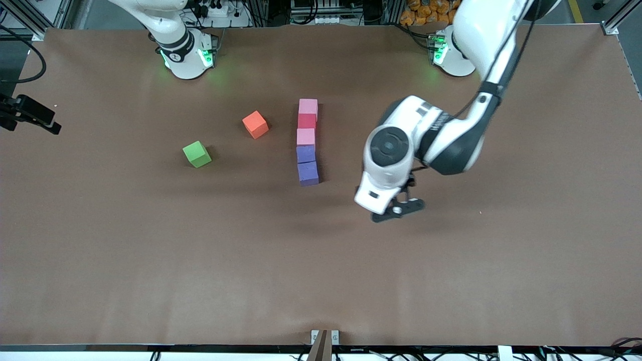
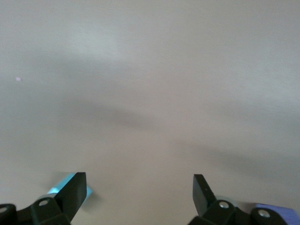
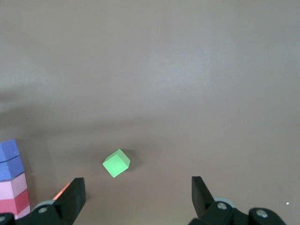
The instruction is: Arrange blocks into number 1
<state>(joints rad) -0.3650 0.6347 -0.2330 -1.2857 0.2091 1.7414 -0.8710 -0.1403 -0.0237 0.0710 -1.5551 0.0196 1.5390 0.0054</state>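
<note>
in the middle of the brown paper-covered table [image 1: 150,260] stands the column: five small matte foam cubes [image 1: 307,142] touching face to face, light pink farthest from the front camera, then crimson red, light pink, purple and purple nearest, a straight stroke that already reads as the number 1, so i'd judge the build done or nearly so. off toward the right arm's end sit the spares, an orange foam cube [image 1: 255,124] and a green foam cube [image 1: 196,154], well apart from the line, likely left out on purpose. the left gripper [image 1: 397,210] hangs over a light blue cube beside the column, jaws wide, holding nothing. the right gripper [image 3: 136,197] waits high, jaws also spread and empty. no containers here, nothing to fill.
</note>
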